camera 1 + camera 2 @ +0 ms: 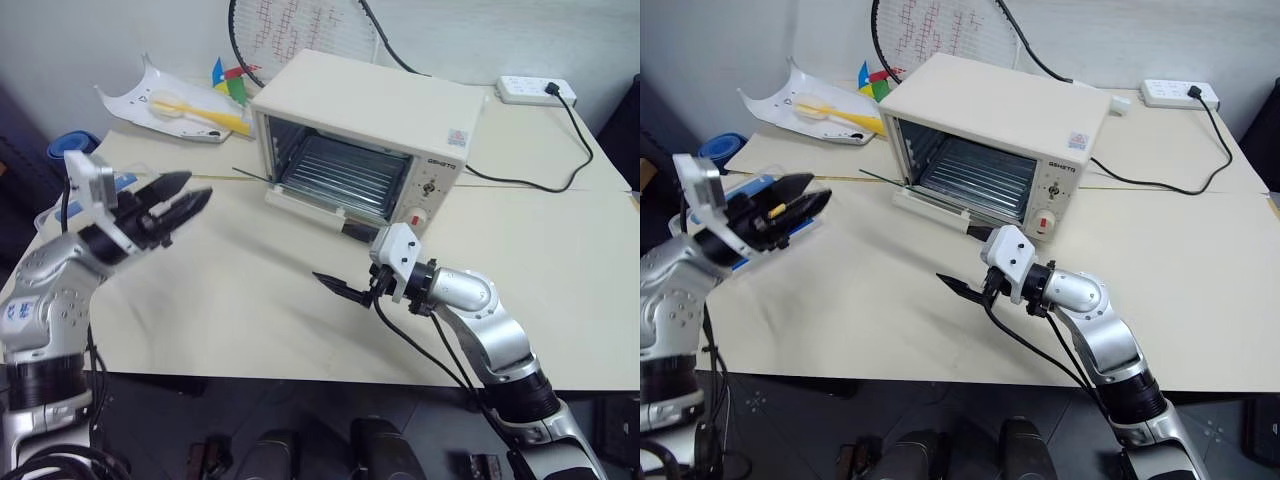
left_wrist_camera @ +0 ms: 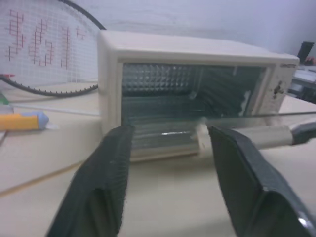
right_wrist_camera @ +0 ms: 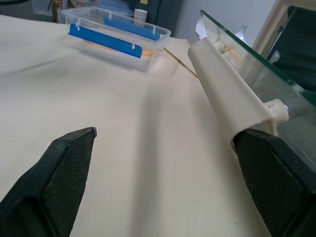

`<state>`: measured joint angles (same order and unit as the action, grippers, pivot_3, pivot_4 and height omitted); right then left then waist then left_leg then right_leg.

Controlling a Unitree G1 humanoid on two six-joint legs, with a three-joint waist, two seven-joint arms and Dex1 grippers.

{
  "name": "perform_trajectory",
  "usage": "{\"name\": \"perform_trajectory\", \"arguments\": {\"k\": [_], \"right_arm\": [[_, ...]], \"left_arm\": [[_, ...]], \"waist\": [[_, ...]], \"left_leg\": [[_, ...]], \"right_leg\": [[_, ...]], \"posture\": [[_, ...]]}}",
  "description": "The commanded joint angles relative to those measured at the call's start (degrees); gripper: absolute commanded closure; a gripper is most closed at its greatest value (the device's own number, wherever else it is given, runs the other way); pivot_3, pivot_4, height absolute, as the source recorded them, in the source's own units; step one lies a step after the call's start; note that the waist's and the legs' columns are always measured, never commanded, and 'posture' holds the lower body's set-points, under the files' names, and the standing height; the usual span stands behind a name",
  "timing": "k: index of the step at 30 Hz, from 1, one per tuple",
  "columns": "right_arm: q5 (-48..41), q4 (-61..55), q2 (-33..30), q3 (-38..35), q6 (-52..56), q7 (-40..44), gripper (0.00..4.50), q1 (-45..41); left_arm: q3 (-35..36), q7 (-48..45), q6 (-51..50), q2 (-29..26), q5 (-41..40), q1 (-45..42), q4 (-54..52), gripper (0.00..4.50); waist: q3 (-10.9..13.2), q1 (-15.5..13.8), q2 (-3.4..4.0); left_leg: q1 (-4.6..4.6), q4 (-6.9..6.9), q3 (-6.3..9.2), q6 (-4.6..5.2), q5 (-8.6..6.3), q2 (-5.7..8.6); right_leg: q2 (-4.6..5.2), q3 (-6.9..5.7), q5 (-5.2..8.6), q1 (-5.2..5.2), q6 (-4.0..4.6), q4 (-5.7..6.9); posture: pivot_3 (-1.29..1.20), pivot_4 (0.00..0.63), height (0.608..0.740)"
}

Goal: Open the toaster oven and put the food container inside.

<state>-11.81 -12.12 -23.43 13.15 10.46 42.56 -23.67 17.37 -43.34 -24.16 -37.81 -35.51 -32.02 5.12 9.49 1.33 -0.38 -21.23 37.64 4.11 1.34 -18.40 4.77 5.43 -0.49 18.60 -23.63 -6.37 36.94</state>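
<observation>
Toaster oven (image 1: 370,130) mouth toward robot, door (image 3: 256,84) down; both end effectors spread.

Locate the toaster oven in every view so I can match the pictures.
Left eye view: toaster oven, upper centre, standing open.
Right eye view: upper centre again.
Left wrist view: straight ahead, open cavity facing the camera.
Right wrist view: close by, its glass door edge-on.
Shared landmark: white bar handle.
</observation>
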Motion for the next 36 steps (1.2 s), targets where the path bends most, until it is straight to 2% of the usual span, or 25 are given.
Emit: {"name": "perform_trajectory", "arguments": {"k": [1, 4, 6, 12, 17, 22, 26, 31, 36], "right_arm": [[1.1, -0.5, 0.4, 0.5, -3.1, 0.6, 0.0, 0.1], [2.3, 0.2, 0.3, 0.3, -4.4, 0.4, 0.0, 0.9], [2.8, 0.3, 0.2, 0.2, -4.9, 0.3, 0.0, 1.4], [3.9, -1.2, -0.8, -0.5, -6.2, -0.1, 0.0, 5.6], [2.6, -6.3, -3.5, -4.6, -7.4, -1.0, 0.0, 15.2], [-1.5, -12.4, -6.2, -12.8, -9.3, -0.8, 0.0, 29.8], [-8.0, -14.5, -7.5, -23.3, -14.4, 2.1, 0.0, 40.2], [-15.6, -15.3, -8.0, -30.0, -14.8, 3.6, 0.0, 42.3], [-19.8, -14.8, -7.6, -29.3, -12.6, 4.0, 0.0, 37.7]], "left_arm": [[-4.0, -0.3, 4.6, 1.7, 5.2, -7.8, 7.7, 3.07], [-6.5, -0.4, 9.4, 4.2, 9.5, -15.5, 17.8, 4.06], [-7.3, -0.8, 12.1, 5.4, 11.4, -19.2, 23.4, 4.47], [-12.5, -7.9, 18.0, 6.1, 17.5, -22.7, 32.3, 4.47], [-15.7, -11.5, 20.1, 5.7, 21.3, -20.5, 33.2, 4.47], [-16.4, -11.4, 21.3, 6.3, 22.9, -16.6, 30.9, 4.47], [-15.6, -8.4, 20.6, 7.3, 23.1, -11.2, 27.2, 4.47], [-14.4, -4.7, 18.2, 8.1, 22.2, -4.0, 19.5, 4.47], [-12.6, -1.8, 13.9, 7.9, 20.8, 4.0, 9.6, 4.47]], "waist": [[0.0, 0.1, -0.01], [0.0, 0.2, -0.02], [0.0, 0.3, -0.03], [0.0, 0.2, -0.03], [0.0, -0.1, -0.06], [0.0, -0.9, -0.07], [0.0, -1.4, -0.07], [0.0, -1.2, -0.09], [0.0, -1.3, -0.08]], "left_leg": [[-0.02, 0.0, 0.01, 0.0, 0.0, 0.0], [-0.05, 0.05, 0.02, -0.01, 0.0, 0.02], [-0.08, 0.11, 0.03, -0.01, -0.01, 0.03], [-0.08, 0.25, 0.05, -0.04, -0.03, 0.05], [-0.18, 0.25, 0.19, -0.02, -0.05, 0.13], [-0.2, 0.29, 0.24, 0.01, -0.07, 0.19], [-0.19, 0.3, 0.23, 0.04, -0.09, 0.19], [-0.04, 0.34, 0.16, 0.07, -0.11, 0.12], [0.02, 0.33, 0.09, 0.05, -0.12, 0.08]], "right_leg": [[0.0, -0.01, 0.0, 0.0, 0.0, 0.0], [0.0, -0.07, 0.0, -0.02, 0.0, 0.04], [0.0, -0.16, 0.0, -0.04, 0.0, 0.06], [0.0, -0.22, 0.0, -0.1, 0.0, 0.1], [0.05, -0.12, 0.0, -0.09, 0.0, 0.14], [0.09, -0.12, 0.0, -0.06, -0.01, 0.14], [0.1, -0.08, -0.01, 0.0, -0.02, 0.1], [0.07, 0.0, -0.02, 0.11, -0.04, 0.0], [0.05, 0.12, -0.02, 0.1, -0.04, 0.0]], "posture": [[0.0, 0.15, 0.74], [0.0, 0.15, 0.74], [0.0, 0.15, 0.74], [0.0, 0.15, 0.74], [0.0, 0.15, 0.74], [0.0, 0.15, 0.74], [0.0, 0.15, 0.74], [0.0, 0.15, 0.74], [0.0, 0.15, 0.74]]}}
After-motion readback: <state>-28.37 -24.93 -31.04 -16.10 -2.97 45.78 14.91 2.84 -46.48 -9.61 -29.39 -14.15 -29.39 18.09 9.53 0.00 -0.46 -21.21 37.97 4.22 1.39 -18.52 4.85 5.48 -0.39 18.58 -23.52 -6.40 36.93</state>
